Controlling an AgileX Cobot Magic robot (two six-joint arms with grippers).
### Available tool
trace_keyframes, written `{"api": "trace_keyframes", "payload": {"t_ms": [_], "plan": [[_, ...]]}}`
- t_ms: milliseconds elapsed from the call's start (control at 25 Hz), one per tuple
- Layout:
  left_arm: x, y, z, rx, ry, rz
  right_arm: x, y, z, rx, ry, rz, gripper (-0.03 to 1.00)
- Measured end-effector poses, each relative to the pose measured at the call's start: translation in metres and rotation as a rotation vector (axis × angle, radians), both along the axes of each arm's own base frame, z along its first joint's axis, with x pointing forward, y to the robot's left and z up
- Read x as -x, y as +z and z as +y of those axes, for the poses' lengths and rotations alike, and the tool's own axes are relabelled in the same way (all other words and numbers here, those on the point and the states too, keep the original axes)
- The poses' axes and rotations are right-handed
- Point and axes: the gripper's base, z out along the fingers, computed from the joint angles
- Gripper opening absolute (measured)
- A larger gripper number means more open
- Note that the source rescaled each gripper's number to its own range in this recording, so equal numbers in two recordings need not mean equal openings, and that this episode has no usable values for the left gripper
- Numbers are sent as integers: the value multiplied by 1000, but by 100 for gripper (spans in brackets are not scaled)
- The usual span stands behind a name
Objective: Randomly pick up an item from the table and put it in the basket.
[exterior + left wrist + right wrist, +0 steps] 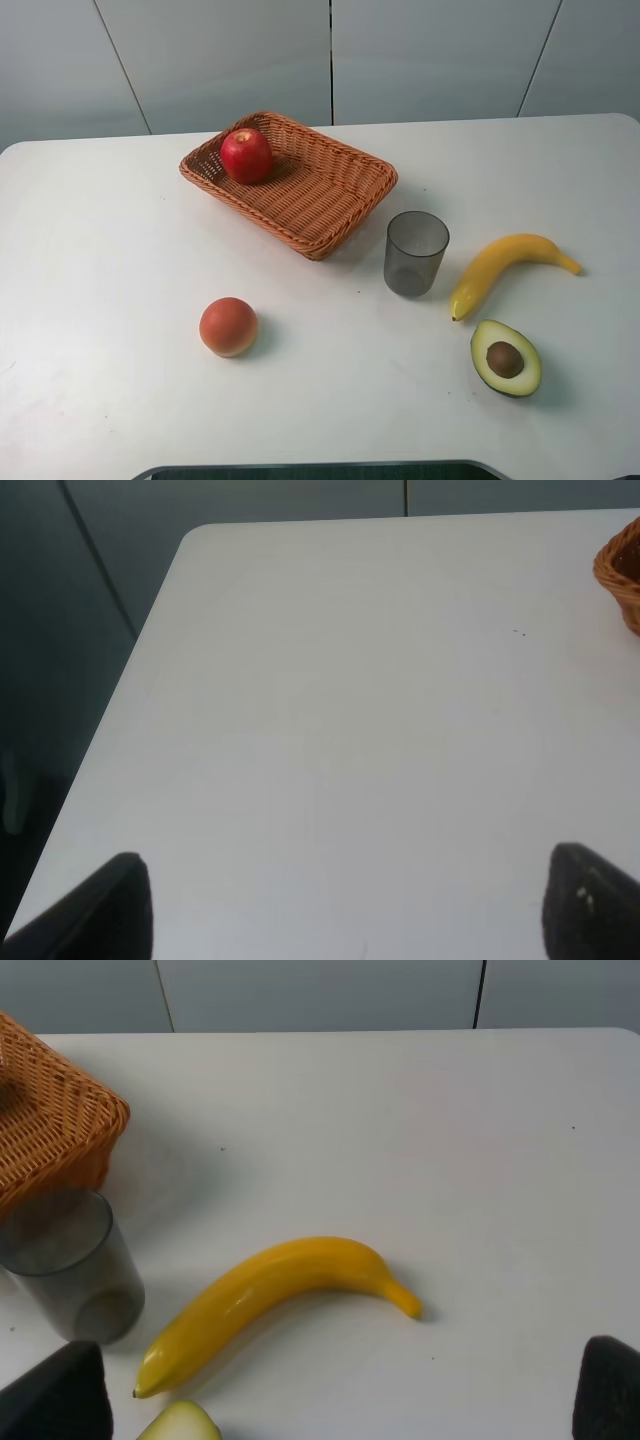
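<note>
Red apple (246, 155) rests inside the wicker basket (330, 205); placement appears complete. Left hand (345, 905) and right hand (340, 1395) both spread apart, empty; best kept clear.

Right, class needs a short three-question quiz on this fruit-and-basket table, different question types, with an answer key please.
1. True or false: the apple lies inside the basket.
2. Which thing stands between the basket and the banana? A) grey cup B) avocado half C) orange-pink fruit
3. Fill in: the left gripper and right gripper are both ____ and hold nothing.

Key: 1 true; 2 A; 3 open.
</note>
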Motion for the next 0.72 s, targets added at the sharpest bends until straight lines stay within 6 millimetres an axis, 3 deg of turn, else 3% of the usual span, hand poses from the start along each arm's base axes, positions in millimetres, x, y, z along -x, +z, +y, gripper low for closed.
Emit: {"api": "trace_keyframes", "payload": {"t_ms": [720], "plan": [[0,0,0,-2,-1,0,0,0,-1,9,-5,-3,100]]}}
